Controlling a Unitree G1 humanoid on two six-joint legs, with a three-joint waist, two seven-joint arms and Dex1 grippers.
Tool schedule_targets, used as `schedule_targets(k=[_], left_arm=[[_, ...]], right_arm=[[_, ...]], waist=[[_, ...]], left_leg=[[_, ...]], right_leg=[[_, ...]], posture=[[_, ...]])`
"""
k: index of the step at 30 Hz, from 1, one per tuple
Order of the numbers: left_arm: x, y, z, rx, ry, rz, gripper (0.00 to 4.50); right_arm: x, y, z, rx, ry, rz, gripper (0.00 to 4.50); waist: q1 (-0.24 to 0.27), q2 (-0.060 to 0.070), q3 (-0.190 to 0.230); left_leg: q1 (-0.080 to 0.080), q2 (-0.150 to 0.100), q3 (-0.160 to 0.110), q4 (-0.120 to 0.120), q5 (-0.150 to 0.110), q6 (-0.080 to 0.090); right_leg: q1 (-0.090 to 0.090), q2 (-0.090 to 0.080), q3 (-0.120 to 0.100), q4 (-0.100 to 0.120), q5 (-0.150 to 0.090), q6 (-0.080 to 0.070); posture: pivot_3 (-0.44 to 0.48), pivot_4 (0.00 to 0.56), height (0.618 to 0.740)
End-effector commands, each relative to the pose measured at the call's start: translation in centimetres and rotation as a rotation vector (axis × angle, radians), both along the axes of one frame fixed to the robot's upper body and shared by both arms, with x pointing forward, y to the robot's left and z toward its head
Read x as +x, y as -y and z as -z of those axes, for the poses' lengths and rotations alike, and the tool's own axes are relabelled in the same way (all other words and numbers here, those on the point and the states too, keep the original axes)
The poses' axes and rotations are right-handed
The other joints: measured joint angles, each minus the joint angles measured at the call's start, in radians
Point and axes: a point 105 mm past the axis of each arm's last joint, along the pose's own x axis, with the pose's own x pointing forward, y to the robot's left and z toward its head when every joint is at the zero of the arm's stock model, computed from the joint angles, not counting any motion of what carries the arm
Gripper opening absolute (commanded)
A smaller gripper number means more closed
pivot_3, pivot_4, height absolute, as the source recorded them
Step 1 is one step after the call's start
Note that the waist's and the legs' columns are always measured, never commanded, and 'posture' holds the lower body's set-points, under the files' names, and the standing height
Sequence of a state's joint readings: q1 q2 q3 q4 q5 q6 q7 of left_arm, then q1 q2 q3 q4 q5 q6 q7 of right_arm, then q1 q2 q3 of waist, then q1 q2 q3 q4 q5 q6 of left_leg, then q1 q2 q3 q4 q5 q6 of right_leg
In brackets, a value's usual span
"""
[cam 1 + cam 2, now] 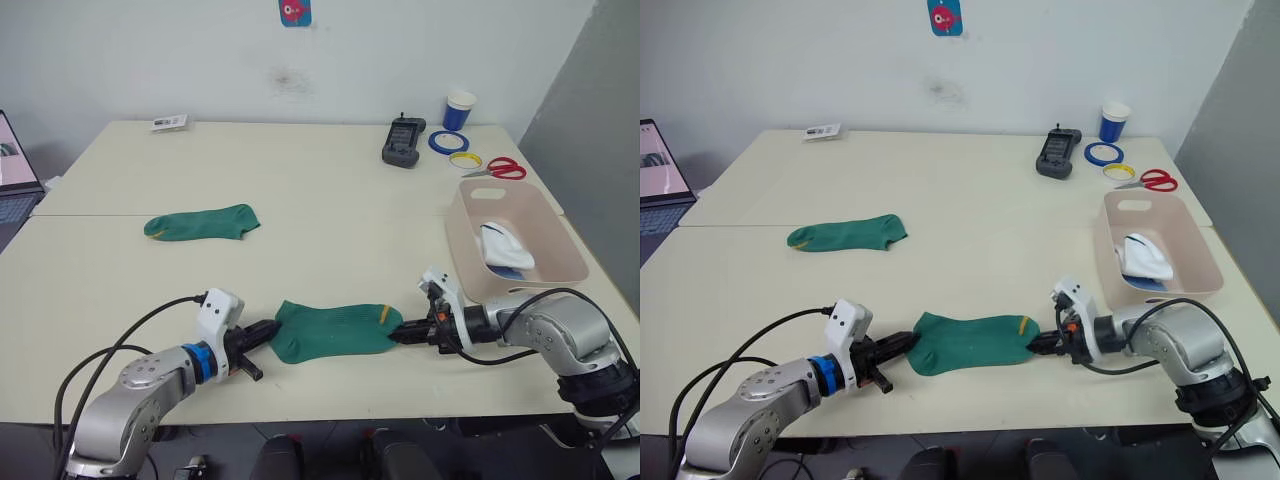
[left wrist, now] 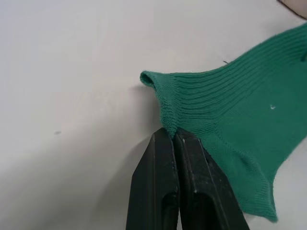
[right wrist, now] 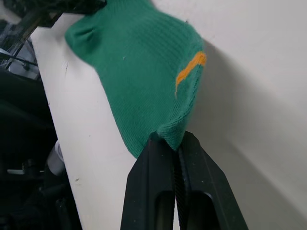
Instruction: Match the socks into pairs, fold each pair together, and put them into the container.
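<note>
Two green socks on the counter: near sock (image 1: 330, 330) by the front edge, stretched between both claws; far sock (image 1: 202, 222) lies loose mid-counter toward the left edge. Left claw (image 1: 272, 329) clenched on its ribbed cuff, right claw (image 1: 396, 331) clenched on its toe end. One pink container (image 1: 548, 255) at the right edge, holding white sock fabric (image 1: 507, 245).

1. left arm lies low and bent, forearm reaching inward; its pincer (image 1: 268, 333) is pinched closed on one end of a green sock (image 1: 330, 330).
2. right arm mirrors it, pincer (image 1: 398, 334) clamped on the sock's other end.
</note>
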State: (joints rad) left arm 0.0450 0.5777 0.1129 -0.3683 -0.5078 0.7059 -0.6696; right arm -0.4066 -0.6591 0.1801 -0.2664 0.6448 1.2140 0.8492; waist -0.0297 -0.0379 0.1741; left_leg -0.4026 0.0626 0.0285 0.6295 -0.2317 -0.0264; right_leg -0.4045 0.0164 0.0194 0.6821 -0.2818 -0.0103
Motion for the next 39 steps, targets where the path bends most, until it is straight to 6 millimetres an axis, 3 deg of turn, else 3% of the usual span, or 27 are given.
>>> schedule_targets(k=[1, 3, 7, 10, 11, 12, 14, 16, 19, 22, 27, 28, 31, 39], left_arm=[[0.3, 0.1, -0.5, 0.015, 0.03, 0.051, 0.22], [0.3, 0.0, -0.5, 0.016, 0.023, 0.073, 0.64], [0.7, -1.6, -0.7, 0.043, 0.026, 0.063, 1.92], [1.9, -4.1, -2.6, 0.09, 0.106, 0.011, 2.85], [2.3, -4.5, -3.5, 0.096, 0.138, 0.012, 3.19], [2.5, -4.7, -4.2, 0.096, 0.157, 0.018, 3.45], [2.6, -3.4, -6.3, 0.116, 0.236, 0.131, 3.45], [2.1, -1.5, -6.9, 0.129, 0.282, 0.261, 3.45], [1.6, 1.2, -6.6, 0.124, 0.313, 0.391, 2.84], [0.9, 3.5, -4.5, 0.135, 0.288, 0.485, 1.95], [0.7, 4.1, -0.9, 0.175, 0.239, 0.482, 0.23], [0.9, 3.9, -0.4, 0.188, 0.236, 0.463, 0.02], [1.1, 2.9, 0.9, 0.221, 0.221, 0.427, 0.02], [1.0, -0.1, 1.8, 0.226, 0.17, 0.353, 0.02]], right_arm=[[0.1, 0.0, -1.1, 0.01, 0.054, 0.006, 0.25], [0.2, 0.4, -1.1, 0.0, 0.073, 0.02, 0.71], [1.0, 2.3, -1.4, -0.076, 0.197, 0.065, 2.04], [1.8, 3.0, -3.9, -0.038, 0.354, 0.096, 3.07], [1.4, 2.3, -5.1, -0.002, 0.42, 0.054, 3.4], [1.1, 1.8, -5.9, 0.022, 0.46, 0.019, 3.41], [0.6, -0.7, -7.3, 0.043, 0.599, -0.07, 3.41], [0.4, -2.7, -7.3, 0.046, 0.688, -0.137, 3.41], [0.6, -5.0, -5.9, 0.036, 0.762, -0.196, 2.82], [1.2, -6.6, -3.8, 0.006, 0.801, -0.236, 1.83], [1.9, -6.1, -0.3, -0.073, 0.81, -0.253, 0.02], [2.0, -5.7, 0.1, -0.075, 0.797, -0.236, 0.0], [1.9, -4.1, 1.1, -0.081, 0.768, -0.203, 0.0], [1.7, -0.3, 1.6, -0.14, 0.747, -0.165, 0.0]], waist=[[-0.001, 0.0, 0.0], [-0.001, 0.0, 0.0], [0.0, 0.0, 0.0], [0.0, 0.0, 0.0], [-0.002, 0.0, 0.0], [-0.002, 0.0, 0.0], [-0.002, 0.0, 0.0], [-0.002, 0.0, 0.0], [-0.001, 0.0, 0.0], [0.0, 0.0, 0.0], [0.001, 0.0, 0.0], [0.001, 0.0, 0.0], [0.001, 0.0, 0.0], [0.001, 0.001, -0.001]], left_leg=[[0.0, 0.0, 0.0, 0.0, 0.0, 0.0], [0.0, 0.0, 0.0, 0.0, 0.0, 0.0], [0.0, 0.0, 0.0, 0.0, 0.0, 0.0], [0.0, 0.0, 0.0, 0.0, 0.0, 0.0], [0.0, 0.0, 0.0, 0.0, 0.0, 0.0], [0.001, 0.0, 0.0, 0.0, 0.0, 0.0], [0.0, 0.0, 0.0, 0.0, 0.0, 0.0], [0.001, 0.0, 0.001, 0.0, 0.0, 0.0], [0.0, 0.001, 0.001, -0.001, 0.0, 0.0], [-0.001, 0.0, 0.002, 0.0, 0.0, 0.0], [0.0, 0.0, 0.003, 0.001, 0.0, 0.0], [0.0, 0.0, 0.003, 0.001, 0.0, 0.0], [0.0, 0.0, 0.003, 0.0, 0.0, 0.0], [0.002, 0.001, 0.003, 0.0, 0.0, 0.0]], right_leg=[[0.0, 0.0, 0.0, 0.0, 0.0, 0.0], [0.0, 0.0, 0.0, 0.0, 0.0, 0.0], [0.0, 0.0, -0.001, 0.0, 0.0, 0.0], [0.0, 0.0, -0.001, 0.0, 0.0, 0.0], [0.0, 0.0, -0.001, 0.0, 0.0, 0.0], [0.0, 0.001, -0.001, 0.0, 0.0, 0.0], [0.0, 0.001, -0.002, 0.0, 0.0, 0.0], [0.0, 0.002, -0.002, 0.0, 0.0, 0.0], [0.0, 0.001, -0.001, -0.001, 0.0, 0.0], [0.0, 0.0, 0.0, -0.001, 0.0, 0.0], [0.0, -0.001, 0.001, -0.001, 0.001, 0.001], [0.0, 0.0, 0.0, -0.001, 0.001, 0.001], [0.0, 0.0, -0.002, 0.0, 0.001, 0.0], [0.002, 0.0, -0.001, 0.001, 0.001, 0.0]], posture=[[0.0, 0.15, 0.74], [0.0, 0.15, 0.74], [0.0, 0.15, 0.74], [0.0, 0.15, 0.74], [0.0, 0.15, 0.74], [0.0, 0.15, 0.74], [0.0, 0.15, 0.74], [0.0, 0.15, 0.74], [0.0, 0.15, 0.74], [0.0, 0.15, 0.74], [0.0, 0.15, 0.74], [0.0, 0.15, 0.74], [0.0, 0.15, 0.74], [0.0, 0.15, 0.74]])
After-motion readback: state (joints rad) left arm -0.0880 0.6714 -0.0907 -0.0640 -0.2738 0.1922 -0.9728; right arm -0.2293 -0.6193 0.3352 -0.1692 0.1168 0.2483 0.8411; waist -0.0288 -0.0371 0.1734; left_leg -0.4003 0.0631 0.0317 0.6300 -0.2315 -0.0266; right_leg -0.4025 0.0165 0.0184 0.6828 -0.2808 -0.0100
